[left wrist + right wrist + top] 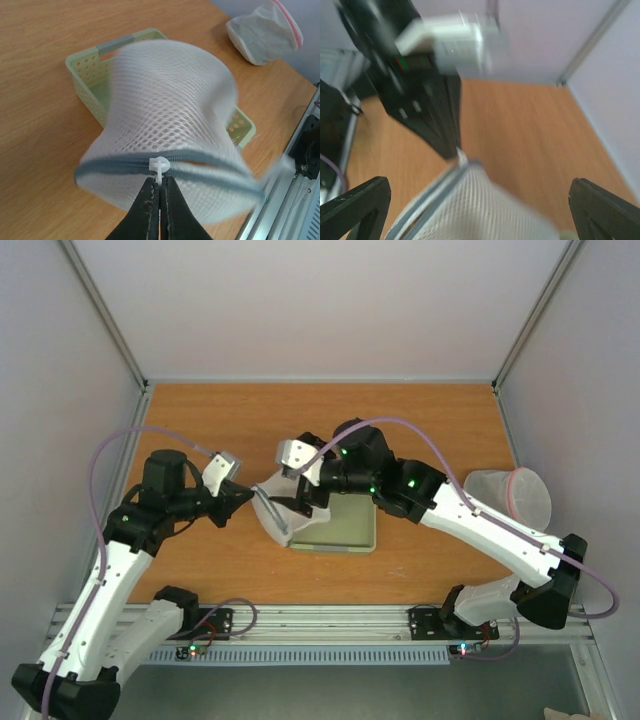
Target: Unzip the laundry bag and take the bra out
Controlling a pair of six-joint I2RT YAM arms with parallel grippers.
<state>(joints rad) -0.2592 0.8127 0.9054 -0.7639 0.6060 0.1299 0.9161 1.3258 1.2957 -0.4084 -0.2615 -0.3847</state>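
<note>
Orange wooden table [430, 425] under the laundry bag [165, 110] (pale lilac walls [320, 300] around)

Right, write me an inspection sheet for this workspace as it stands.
Surface: wooden table, no spills seen.
Job's things: white mesh laundry bag just left of the green tray; bra, nothing seen.
Clutter: second round bag, pink-rimmed, near the table's right edge.
Grippers: left claw shut on the white zip pull; right claw open, nothing between its fingers.
Cables: purple cables loop along both arms.
Surroundings: pale walls, metal frame posts at the corners.
</note>
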